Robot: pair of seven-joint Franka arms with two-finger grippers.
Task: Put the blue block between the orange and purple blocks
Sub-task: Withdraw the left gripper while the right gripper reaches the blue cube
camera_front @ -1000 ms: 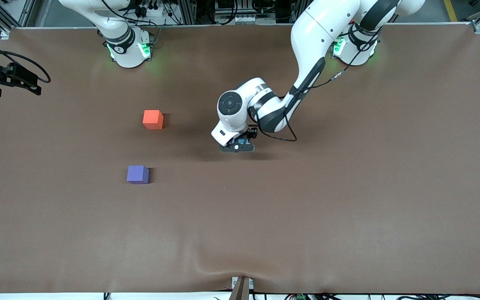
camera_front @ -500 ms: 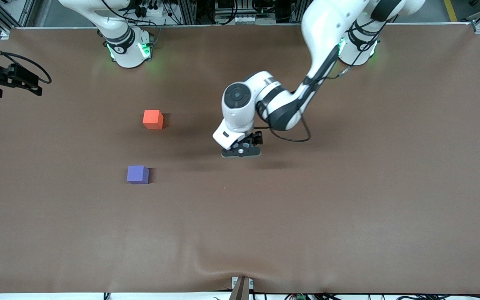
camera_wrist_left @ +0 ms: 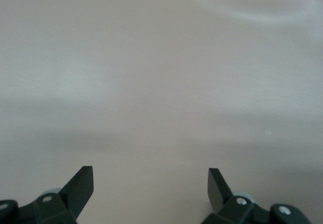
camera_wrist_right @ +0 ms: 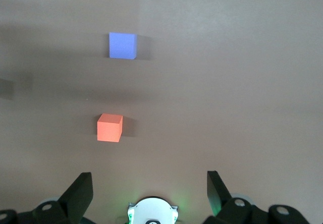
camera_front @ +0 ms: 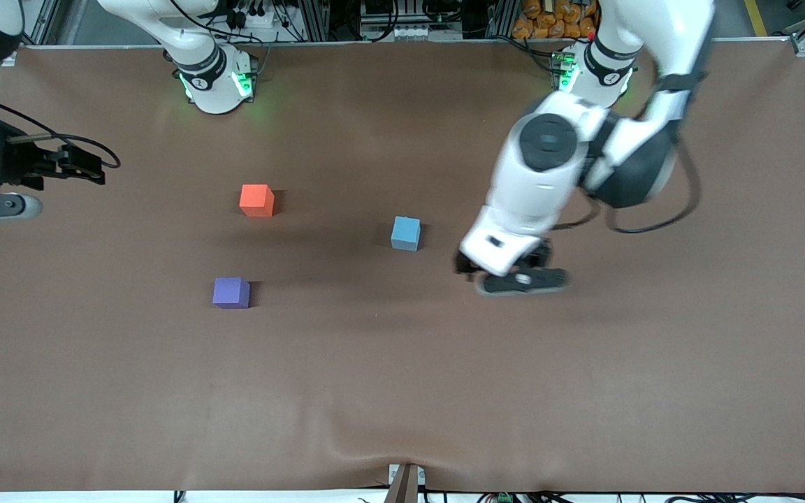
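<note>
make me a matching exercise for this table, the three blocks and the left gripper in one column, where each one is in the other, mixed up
1. blue block
2. orange block
3. purple block
4. left gripper

A. nearest the front camera of the three blocks
B. open, holding nothing, over bare table
C. nearest the robots' bases of the three blocks
D. alone on the table, toward the left arm's end from the other two

Pairs: 1-D, 2-C, 3-A, 4-B

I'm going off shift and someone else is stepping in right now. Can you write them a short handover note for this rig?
Left gripper: open, empty, over bare table toward the left arm's end.
Right gripper: open, empty, moving in from the right arm's end.
Blue block: on the table, off toward the left arm's end from the other two.
Orange block and purple block: apart, purple nearer the front camera.
Done: nothing placed.
Left: set blue in the gap between them.
</note>
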